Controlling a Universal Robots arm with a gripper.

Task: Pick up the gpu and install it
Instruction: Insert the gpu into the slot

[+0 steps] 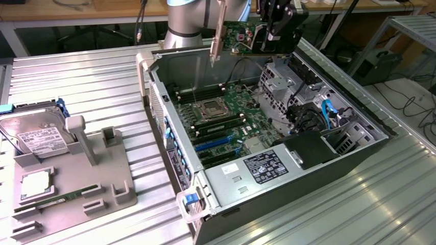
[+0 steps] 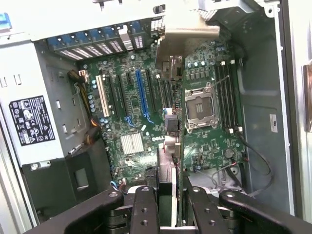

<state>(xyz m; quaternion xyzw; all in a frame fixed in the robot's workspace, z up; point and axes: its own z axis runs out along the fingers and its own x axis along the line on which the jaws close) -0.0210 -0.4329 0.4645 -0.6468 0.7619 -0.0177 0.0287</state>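
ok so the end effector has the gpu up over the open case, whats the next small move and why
Probably a slow descent toward the motherboard, lining the card's edge up with the blue slot. The end effector is clamped on the gpu, which hangs edge-down well above the open case, its silver bracket toward the exterior view's left. It is not yet near the slots.

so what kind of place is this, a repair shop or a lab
Probably a robotics lab set up for PC assembly: an open computer case lies on a ribbed metal bench, a grey parts fixture holds a hard drive, and the gripper holds the gpu above it.
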